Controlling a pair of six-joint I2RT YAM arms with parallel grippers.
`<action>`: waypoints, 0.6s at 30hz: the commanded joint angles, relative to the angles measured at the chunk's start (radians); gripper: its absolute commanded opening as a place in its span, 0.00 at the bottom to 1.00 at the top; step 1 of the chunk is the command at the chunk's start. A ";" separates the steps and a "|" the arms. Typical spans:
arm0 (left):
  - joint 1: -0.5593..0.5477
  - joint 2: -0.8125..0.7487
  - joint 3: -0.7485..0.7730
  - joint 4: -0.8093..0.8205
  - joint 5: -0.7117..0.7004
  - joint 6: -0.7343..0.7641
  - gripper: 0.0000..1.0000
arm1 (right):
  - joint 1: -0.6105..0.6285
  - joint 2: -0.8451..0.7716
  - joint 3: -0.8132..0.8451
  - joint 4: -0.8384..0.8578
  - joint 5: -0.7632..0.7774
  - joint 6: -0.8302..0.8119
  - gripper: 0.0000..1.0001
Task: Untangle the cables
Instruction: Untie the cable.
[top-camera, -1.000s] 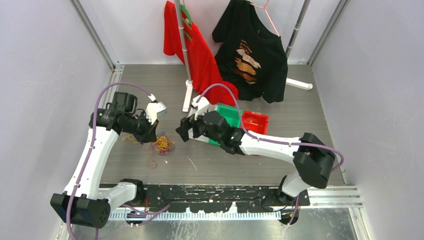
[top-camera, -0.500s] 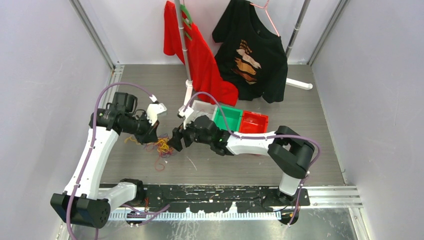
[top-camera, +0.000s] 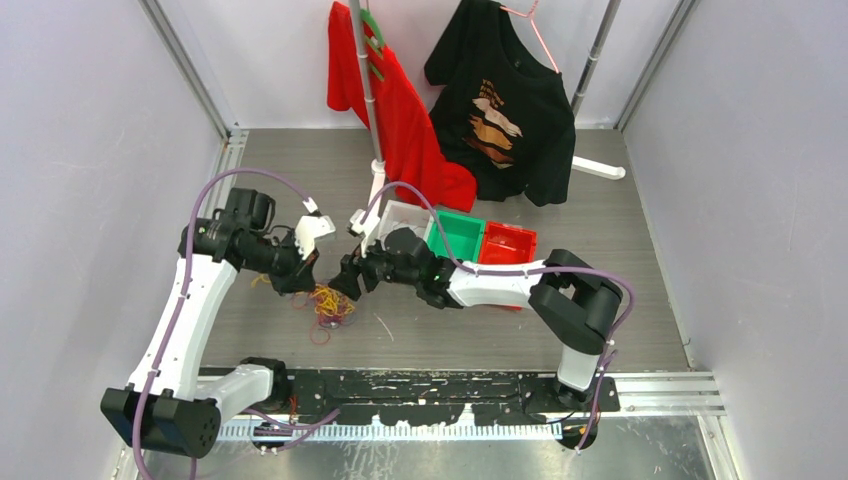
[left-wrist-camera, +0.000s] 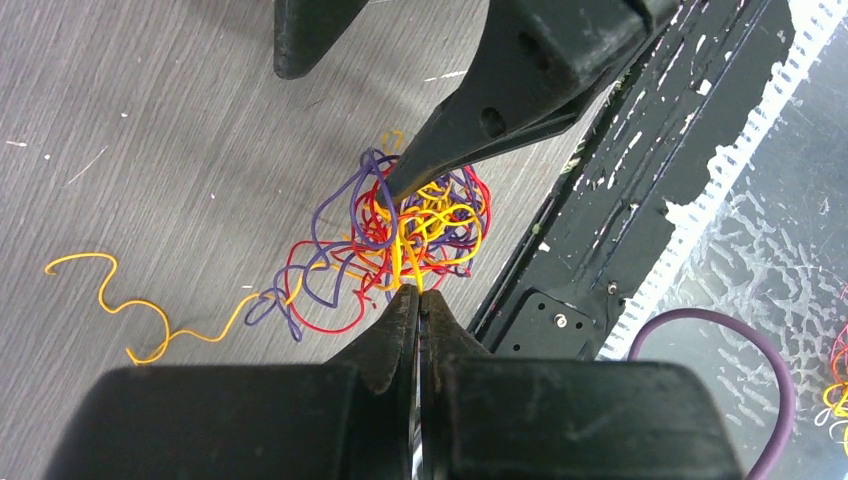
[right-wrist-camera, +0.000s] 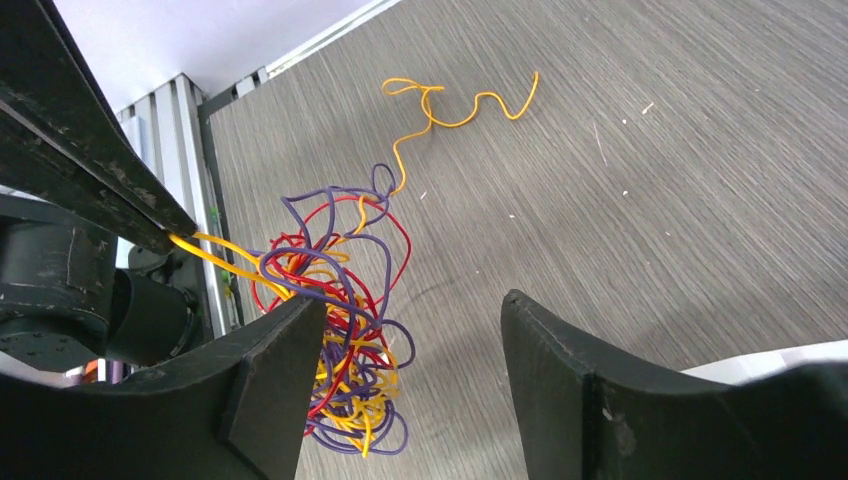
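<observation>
Nearest you, just past the black metal mounting plate (top-camera: 430, 385), sits the knot: a springy ball of thin red, yellow and purple cables (left-wrist-camera: 440, 220), left of centre over the grey wood-grain tabletop (right-wrist-camera: 650, 200). I can't tell whether it rests fully or hangs partly lifted.

Your left end effector (left-wrist-camera: 418, 295) is pinched tight on a couple of yellow strands at the knot's edge. That's a good anchor. Your right end effector (right-wrist-camera: 408, 305) is spread wide, one finger brushing the ball and the other over bare tabletop.

As I read it, the step is picking a second strand to pull against that anchor. Go for an outer purple loop, not the dense core. These wires look slick and curl-holding, and they're far thinner than your fingers, so close right at the tips and draw away slowly. Yank, and the ball will likely travel as one lump.

Off to the left, one wavy yellow tail (right-wrist-camera: 447, 125) trails free. Farther back stand a green plastic bin (top-camera: 462, 235) and a red plastic bin (top-camera: 508, 243). At the far wall hang a red T-shirt (top-camera: 400, 110) and a black printed T-shirt (top-camera: 510, 110).
</observation>
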 joint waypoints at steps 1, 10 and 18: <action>-0.001 -0.026 0.010 -0.023 0.044 0.036 0.00 | 0.005 -0.025 0.086 -0.023 -0.045 -0.054 0.69; -0.001 -0.032 0.003 -0.029 0.051 0.058 0.00 | 0.007 0.010 0.123 0.006 -0.121 -0.044 0.46; -0.001 -0.040 0.001 -0.028 0.047 0.069 0.00 | 0.010 0.036 0.150 -0.020 -0.144 -0.034 0.17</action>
